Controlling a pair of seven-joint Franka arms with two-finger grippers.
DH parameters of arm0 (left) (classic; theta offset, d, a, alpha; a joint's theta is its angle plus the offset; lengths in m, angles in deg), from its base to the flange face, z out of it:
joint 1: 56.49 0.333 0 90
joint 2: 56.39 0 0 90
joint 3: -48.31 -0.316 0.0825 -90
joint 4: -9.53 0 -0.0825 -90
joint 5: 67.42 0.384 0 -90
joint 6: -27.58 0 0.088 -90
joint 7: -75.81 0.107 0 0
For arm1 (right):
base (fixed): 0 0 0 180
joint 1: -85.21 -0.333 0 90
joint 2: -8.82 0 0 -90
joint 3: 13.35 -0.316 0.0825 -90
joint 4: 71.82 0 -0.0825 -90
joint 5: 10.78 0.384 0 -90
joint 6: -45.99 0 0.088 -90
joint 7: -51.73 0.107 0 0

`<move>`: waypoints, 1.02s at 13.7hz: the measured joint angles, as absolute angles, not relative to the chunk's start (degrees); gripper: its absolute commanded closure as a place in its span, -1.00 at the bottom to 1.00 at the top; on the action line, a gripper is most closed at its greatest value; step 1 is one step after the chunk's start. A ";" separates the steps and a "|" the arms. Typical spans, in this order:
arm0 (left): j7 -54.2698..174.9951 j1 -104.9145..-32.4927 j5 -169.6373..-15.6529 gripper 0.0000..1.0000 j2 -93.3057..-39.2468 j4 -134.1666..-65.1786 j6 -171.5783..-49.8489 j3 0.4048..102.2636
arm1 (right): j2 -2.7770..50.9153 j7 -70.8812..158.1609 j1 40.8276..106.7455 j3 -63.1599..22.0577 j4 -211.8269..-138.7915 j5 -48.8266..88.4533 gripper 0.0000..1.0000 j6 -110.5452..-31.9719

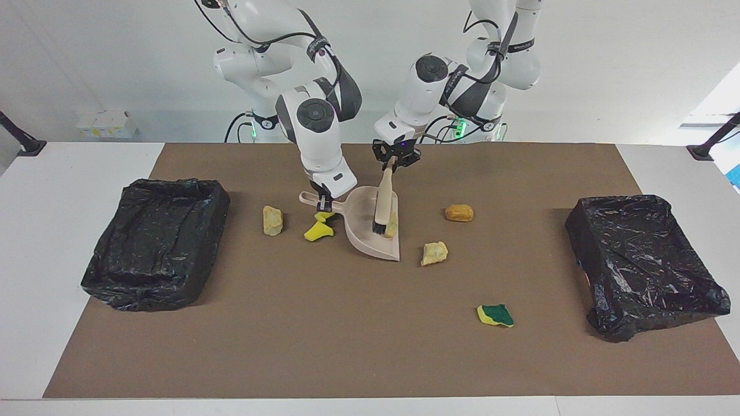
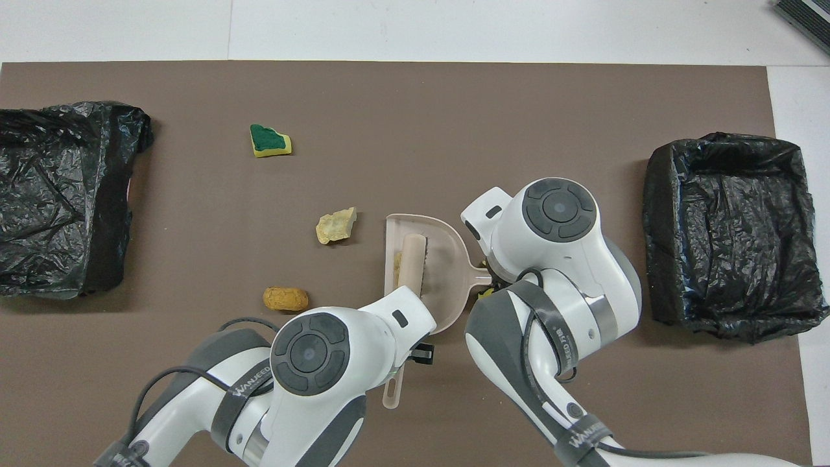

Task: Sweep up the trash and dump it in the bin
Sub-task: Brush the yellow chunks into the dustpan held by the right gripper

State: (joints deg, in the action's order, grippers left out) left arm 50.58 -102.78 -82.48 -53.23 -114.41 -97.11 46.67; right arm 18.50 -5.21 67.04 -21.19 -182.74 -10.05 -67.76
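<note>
Your left claw [image 1: 395, 161] is clenched on the handle of the beige brush [image 1: 381, 202], whose black bristles sit inside the beige dustpan [image 1: 373, 234], directly below that claw. Your right claw [image 1: 321, 203] is clenched on the dustpan's handle and holds the pan flat on the desk [image 1: 347, 346].

Done as far as you can see: 1 pale bread-like scrap [image 1: 392, 225] lies in the pan, touching the brush head. Neither black-lined bin shows any trash inside, so judge the job as barely started.

Left on the desk are 5 scraps in sight:
- a bright yellow sponge piece [image 1: 318, 230] just beside your right claw, under the pan handle
- a tan lump [image 1: 272, 220] near the right claw, toward the bin at the right arm's end [image 1: 156, 242]
- a pale tan lump [image 1: 434, 253] near the pan's open mouth, toward the left arm's end from the left claw
- an orange-brown lump [image 1: 459, 213] well apart from the left claw, toward the bin at the left arm's end [image 1: 642, 260]
- a yellow-and-green sponge [image 1: 495, 315] well apart from both claws

You have more sweeps to make, then the dump into a bin.
</note>
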 measured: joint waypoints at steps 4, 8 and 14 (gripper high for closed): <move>50.51 -98.88 -81.37 1.00 -51.56 -112.39 -87.54 44.74 | 18.49 -5.12 67.04 -21.18 -182.74 -10.06 1.00 -67.76; 47.09 -93.62 -72.76 1.00 -49.67 -113.24 -77.47 44.39 | 18.49 -5.08 67.17 -21.06 -182.76 -10.07 1.00 -67.71; 38.38 -87.39 -70.79 1.00 -45.87 -119.81 -74.93 44.36 | 18.49 -5.08 67.15 -21.06 -182.83 -10.20 1.00 -67.61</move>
State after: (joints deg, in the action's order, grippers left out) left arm 38.38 -87.39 -70.79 -45.87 -119.81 -74.93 44.36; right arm 18.49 -5.08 67.15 -21.06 -182.83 -10.20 -67.61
